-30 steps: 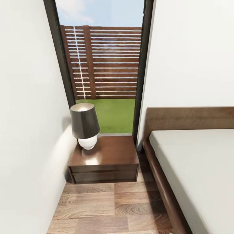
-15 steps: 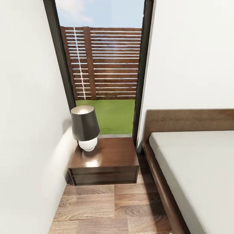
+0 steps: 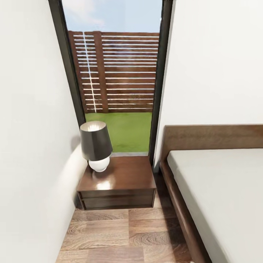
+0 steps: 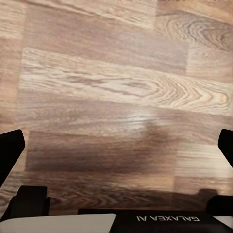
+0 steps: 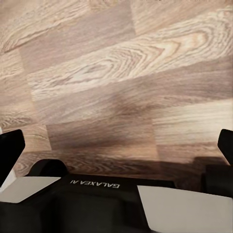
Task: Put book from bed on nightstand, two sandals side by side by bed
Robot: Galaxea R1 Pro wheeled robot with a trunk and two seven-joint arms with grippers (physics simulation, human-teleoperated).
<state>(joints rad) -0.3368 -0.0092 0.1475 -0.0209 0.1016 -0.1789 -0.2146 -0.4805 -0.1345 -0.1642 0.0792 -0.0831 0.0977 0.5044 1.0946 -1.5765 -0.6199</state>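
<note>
Head view: a dark-brown nightstand (image 3: 117, 182) is seen against the window wall, between the white left wall (image 3: 33, 146) and the bed (image 3: 219, 190). A table lamp (image 3: 95, 146) with a dark shade and white globe base is carried at the rear left corner of its glossy top. The bed's grey mattress is bare in the part shown, its wooden headboard (image 3: 215, 137) set against the wall. A tall dark-framed window (image 3: 117, 80) gives onto grass and a slatted fence. Wrist views: the left tool (image 4: 116, 145) and right tool (image 5: 116, 145) are held over the wood-plank floor (image 3: 120, 233), fingers spread wide apart, nothing gripped.
</note>
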